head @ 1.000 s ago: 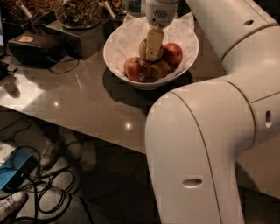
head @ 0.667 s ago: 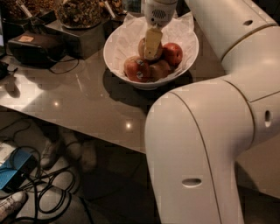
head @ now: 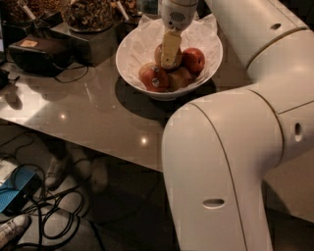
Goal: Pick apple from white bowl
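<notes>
The white bowl, lined with crinkled white paper, stands at the back of the grey table. My gripper reaches down into it from above, with one pale finger showing in front. It is shut on the yellow-gold apple, which sits just above the other fruit and is mostly hidden behind the finger. A deep red apple lies to its right. A darker red apple with a sticker and another apple lie in front.
My white arm fills the right side and hides the table there. A black box with a cable and dishes of snacks stand left of the bowl. Cables, a blue device and shoes lie on the floor.
The gripper has shifted slightly inside the bowl, and the yellow-gold apple now shows behind its finger, above the other apples. The other apples have not moved.
</notes>
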`<action>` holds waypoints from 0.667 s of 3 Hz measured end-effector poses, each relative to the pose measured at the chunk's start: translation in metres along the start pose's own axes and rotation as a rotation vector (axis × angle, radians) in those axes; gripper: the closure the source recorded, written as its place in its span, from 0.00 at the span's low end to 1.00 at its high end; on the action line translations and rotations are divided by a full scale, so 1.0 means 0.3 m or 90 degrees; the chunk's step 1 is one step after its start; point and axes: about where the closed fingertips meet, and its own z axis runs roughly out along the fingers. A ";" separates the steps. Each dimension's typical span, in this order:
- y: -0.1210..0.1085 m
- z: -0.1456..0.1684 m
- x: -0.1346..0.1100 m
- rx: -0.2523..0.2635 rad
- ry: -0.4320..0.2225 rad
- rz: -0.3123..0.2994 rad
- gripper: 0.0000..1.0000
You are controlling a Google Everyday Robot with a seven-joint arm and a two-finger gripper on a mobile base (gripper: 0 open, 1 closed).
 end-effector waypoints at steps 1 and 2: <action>-0.011 -0.025 -0.025 0.019 -0.007 0.008 1.00; -0.003 -0.068 -0.052 0.030 -0.021 0.009 1.00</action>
